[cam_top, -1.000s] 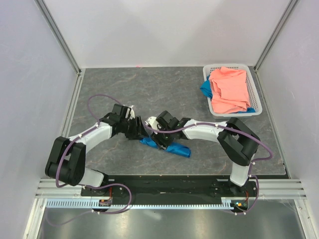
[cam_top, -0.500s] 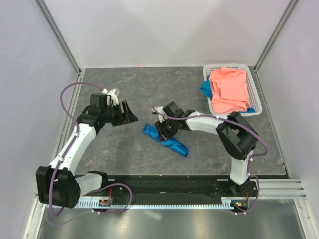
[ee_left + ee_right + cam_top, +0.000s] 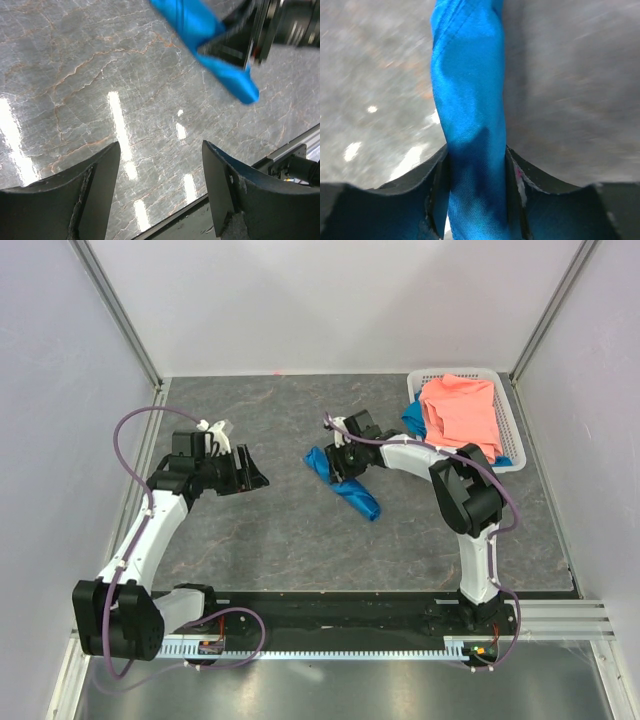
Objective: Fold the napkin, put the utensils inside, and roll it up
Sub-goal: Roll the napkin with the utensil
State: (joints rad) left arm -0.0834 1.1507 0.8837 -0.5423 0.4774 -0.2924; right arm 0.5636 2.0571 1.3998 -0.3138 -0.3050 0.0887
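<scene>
Pulling clear now, the left arm (image 3: 150,530) has swung off toward the left edge of the desk (image 3: 270,550). Its jaws are spread wide with nothing between them, where a second ago they were in on the bundle next to the right jaws. The right arm (image 3: 410,453) has the job alone. Its jaws are clamped snugly on the napkin (image 3: 347,485) part-way along its length, and it has brought the blue roll from front-centre up toward the back right corner, nearer the basket (image 3: 455,372) with the pink cloth (image 3: 460,425). The napkin reads as a tight tube. No utensil shows; it is presumably wrapped inside, though that cannot be confirmed. Rolling looks finished, and what is likely left is setting the roll down.
</scene>
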